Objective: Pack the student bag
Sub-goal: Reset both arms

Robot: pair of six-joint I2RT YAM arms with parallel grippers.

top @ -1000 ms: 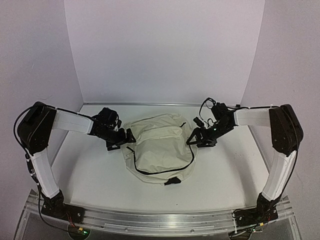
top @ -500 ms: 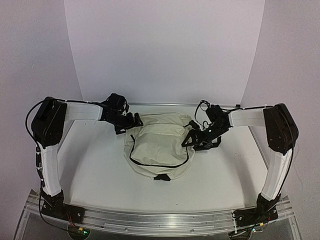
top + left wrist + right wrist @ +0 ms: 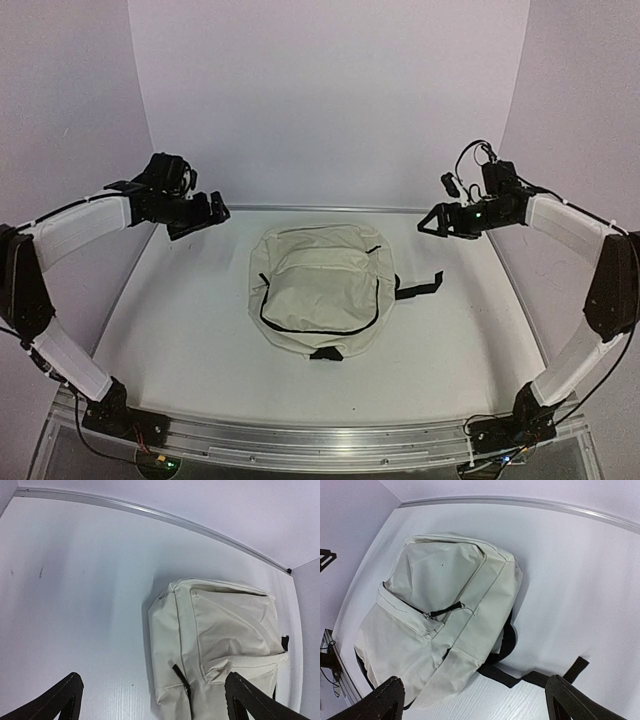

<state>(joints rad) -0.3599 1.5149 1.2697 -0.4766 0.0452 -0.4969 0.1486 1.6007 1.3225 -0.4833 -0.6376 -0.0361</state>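
While lying flat, the student bag (image 3: 320, 285) shows black zippers (image 3: 318, 332).

White table (image 3: 180, 340), pale lilac walls (image 3: 330, 100)

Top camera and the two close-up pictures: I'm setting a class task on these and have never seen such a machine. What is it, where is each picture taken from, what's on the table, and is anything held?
This is a robot with two arms bolted at the table's near edge, each ending in a two-finger pincer. The wide picture comes from a fixed camera above and behind the arms. The other two come from cameras on the wrists, looking down past the pincer's own dark fingers. On the white table lies one cream backpack, with a black strap trailing toward the right arm. The left pincer and right pincer hang open in the air, either side of it, holding nothing.
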